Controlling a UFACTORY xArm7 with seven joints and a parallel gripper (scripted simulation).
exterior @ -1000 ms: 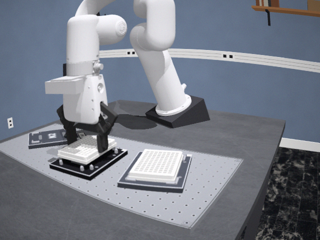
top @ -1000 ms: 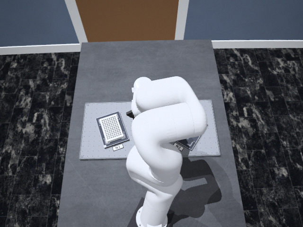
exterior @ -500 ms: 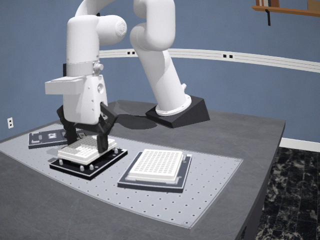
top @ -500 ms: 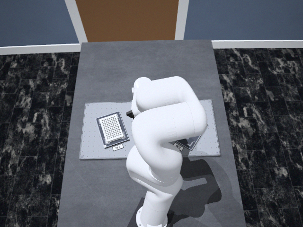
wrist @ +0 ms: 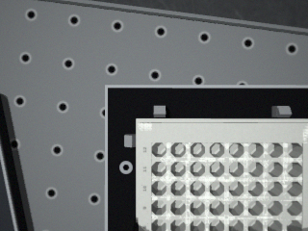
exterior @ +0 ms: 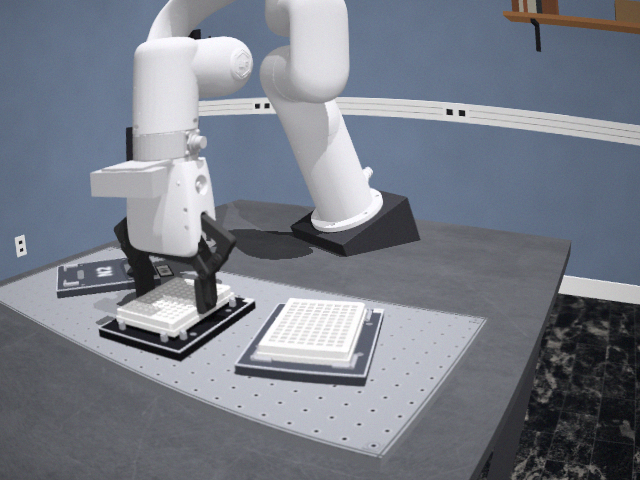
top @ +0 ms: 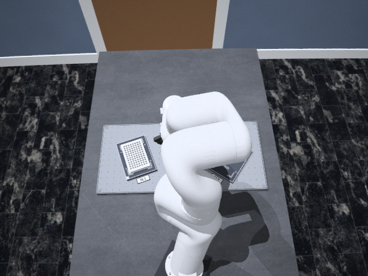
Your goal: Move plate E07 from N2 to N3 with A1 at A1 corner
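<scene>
My gripper is shut on plate E07, with fingers on its two long sides. The white plate looks level, low over or on the black landing nest N3. Its visible edges lie inside the locator pegs; whether its underside touches the nest cannot be told. The wrist view shows row numbers 12 to 9 at its far end; corner A1 is hidden. Plate E01 sits on nest N1. Nest N2 holds no plate.
N1's edge also shows at the left of the wrist view. N1 stands close beside N3, and N2 lies on N3's other side. All three are on the perforated deck. The arm hides N3 in the top view.
</scene>
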